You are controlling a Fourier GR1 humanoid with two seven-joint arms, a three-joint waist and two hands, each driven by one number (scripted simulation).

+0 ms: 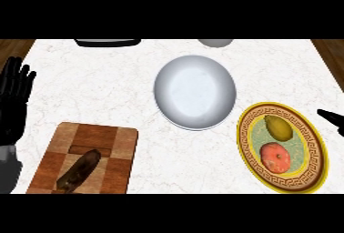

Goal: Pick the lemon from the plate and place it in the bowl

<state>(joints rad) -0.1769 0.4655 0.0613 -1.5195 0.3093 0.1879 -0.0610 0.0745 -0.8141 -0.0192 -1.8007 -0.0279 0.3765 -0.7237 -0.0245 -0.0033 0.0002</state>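
Lemon (279, 127) sitting on plate (316, 144) beside tomato (275, 157), ungrasped. Bowl (194, 92) waiting just left. Right hand (332, 119) edging in at right, only fingertip showing, grip unclear. Left hand (15, 98) resting released at left edge.

L hand (13, 98) rests open at the counter's left edge, fingers straight and pointing up toward the far side, w/ its grey forearm (8, 166) running down toward the near-left corner. R hand (331, 119) barely shows at the counter's right edge: only a black fingertip or two pointing inward, rest out of view, pose can't be judged.
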